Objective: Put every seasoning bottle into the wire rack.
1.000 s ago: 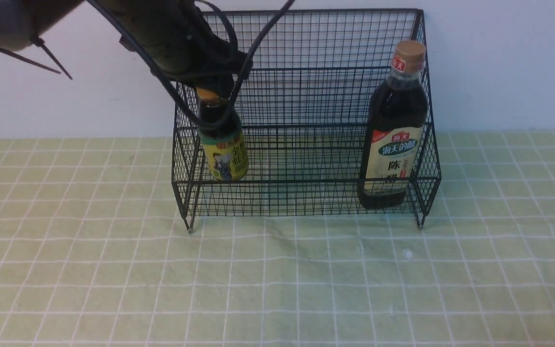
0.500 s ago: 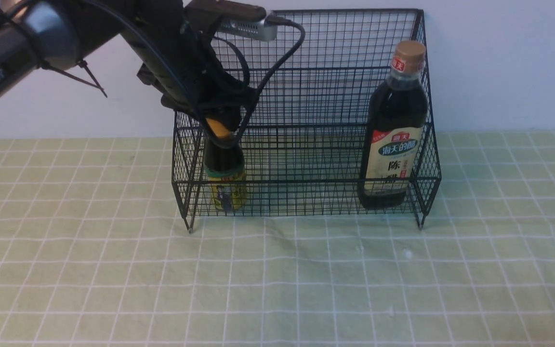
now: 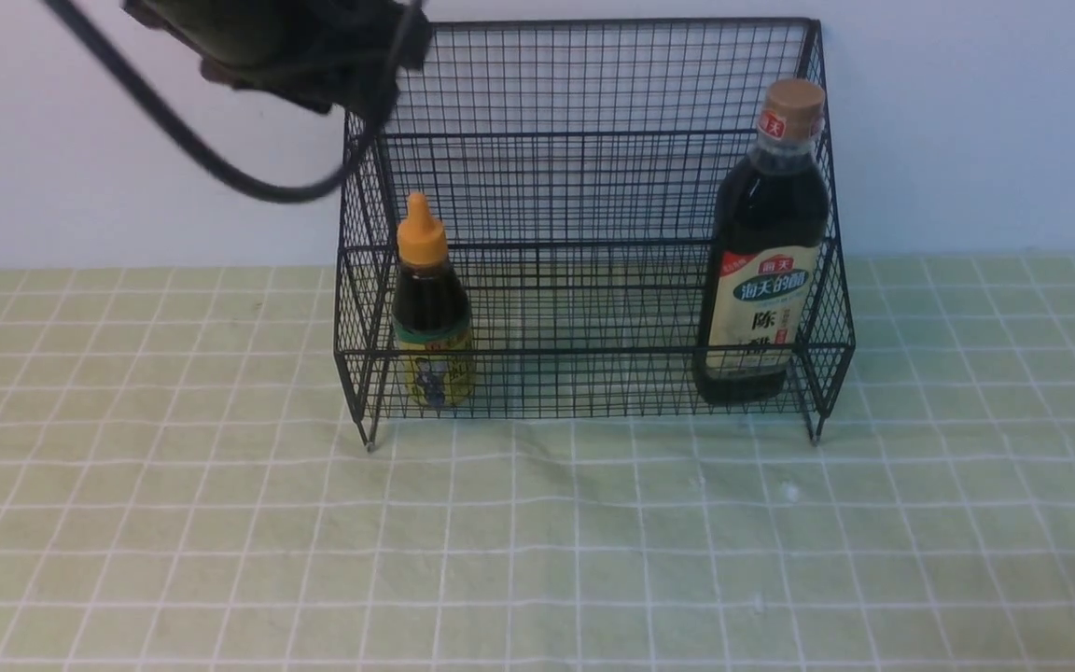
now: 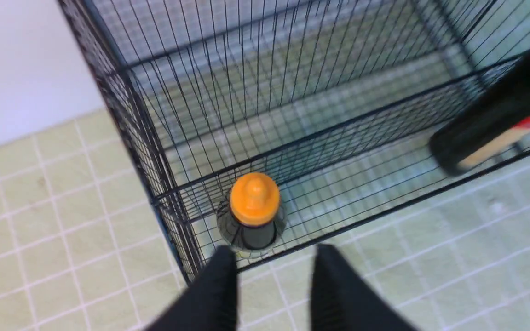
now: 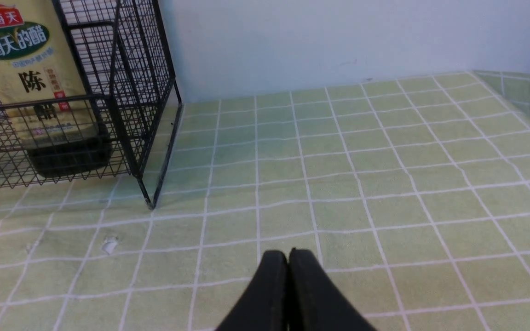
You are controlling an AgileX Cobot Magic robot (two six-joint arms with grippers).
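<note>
Short orange-capped dark bottle stands upright in my black wire rack, directly below my empty, parted left gripper; right gripper shut, empty.

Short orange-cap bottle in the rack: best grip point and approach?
Grip the short bottle at the neck just under its orange cap, probably coming from above. It stands upright in the wire rack hard by the left side mesh, and the front rail covers its lower body.

Black metal wire rack, glossy dark bottles with paper-like labels, matt checked cloth.
</note>
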